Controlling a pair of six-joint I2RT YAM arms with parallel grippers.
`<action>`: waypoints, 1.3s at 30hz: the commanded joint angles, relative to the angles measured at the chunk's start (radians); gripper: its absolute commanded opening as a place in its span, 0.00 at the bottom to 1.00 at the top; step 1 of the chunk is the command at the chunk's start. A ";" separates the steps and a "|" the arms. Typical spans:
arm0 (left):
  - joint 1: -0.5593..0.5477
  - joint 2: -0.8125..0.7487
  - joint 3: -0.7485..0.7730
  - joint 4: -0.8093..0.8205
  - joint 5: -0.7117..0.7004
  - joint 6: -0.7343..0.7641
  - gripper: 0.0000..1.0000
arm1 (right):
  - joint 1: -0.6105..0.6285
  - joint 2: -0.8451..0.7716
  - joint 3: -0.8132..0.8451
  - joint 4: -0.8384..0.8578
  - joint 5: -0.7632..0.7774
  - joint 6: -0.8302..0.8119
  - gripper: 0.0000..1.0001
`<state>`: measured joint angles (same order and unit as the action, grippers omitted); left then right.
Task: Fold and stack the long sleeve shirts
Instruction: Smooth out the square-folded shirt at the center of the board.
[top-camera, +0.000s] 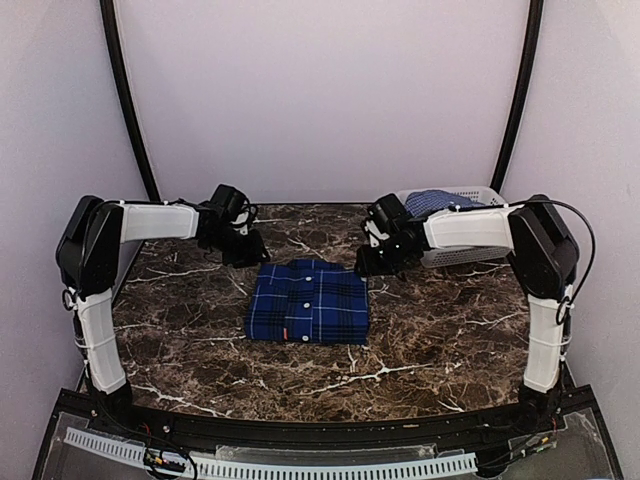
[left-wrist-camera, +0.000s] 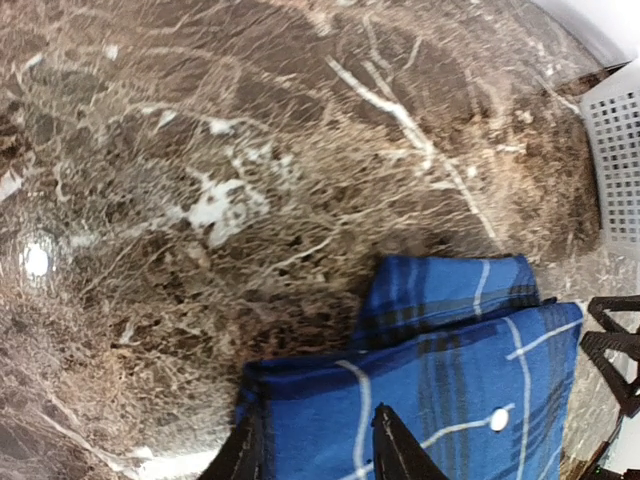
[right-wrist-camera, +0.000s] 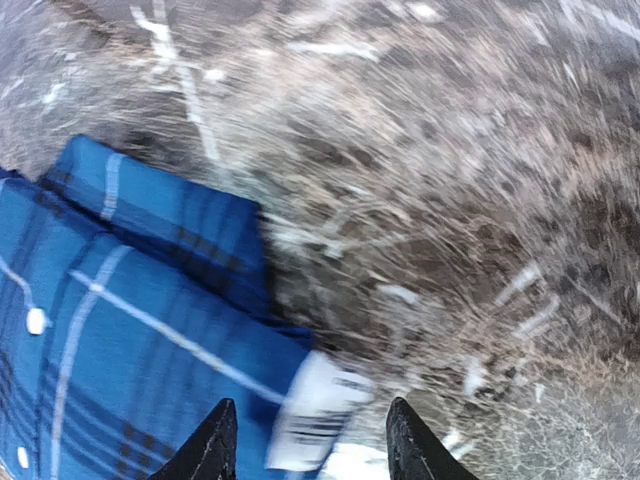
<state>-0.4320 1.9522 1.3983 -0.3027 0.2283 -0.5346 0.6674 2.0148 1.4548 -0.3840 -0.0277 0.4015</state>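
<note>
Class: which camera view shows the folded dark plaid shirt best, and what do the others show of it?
The top external view: the plaid shirt lies whole there, every edge visible. The left wrist view shows only one end with a white button; the right wrist view only a blurred corner with a white tag.

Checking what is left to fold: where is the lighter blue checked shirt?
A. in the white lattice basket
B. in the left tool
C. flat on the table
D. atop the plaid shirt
A: the lighter blue checked shirt sits in the white lattice basket at the far right; the folded navy plaid shirt lies alone on the table.
</note>
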 joint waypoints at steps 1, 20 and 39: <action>0.014 0.033 0.017 -0.052 -0.020 0.029 0.36 | -0.039 -0.048 -0.070 0.091 -0.085 0.058 0.48; 0.033 0.115 0.077 0.002 0.123 -0.003 0.14 | -0.082 0.019 -0.055 0.211 -0.233 0.121 0.21; 0.039 -0.079 -0.074 0.185 0.079 0.011 0.00 | -0.088 -0.166 -0.145 0.260 -0.124 0.057 0.00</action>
<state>-0.4057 1.8660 1.3354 -0.1944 0.3321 -0.5343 0.5892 1.8320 1.3010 -0.1669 -0.2043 0.4835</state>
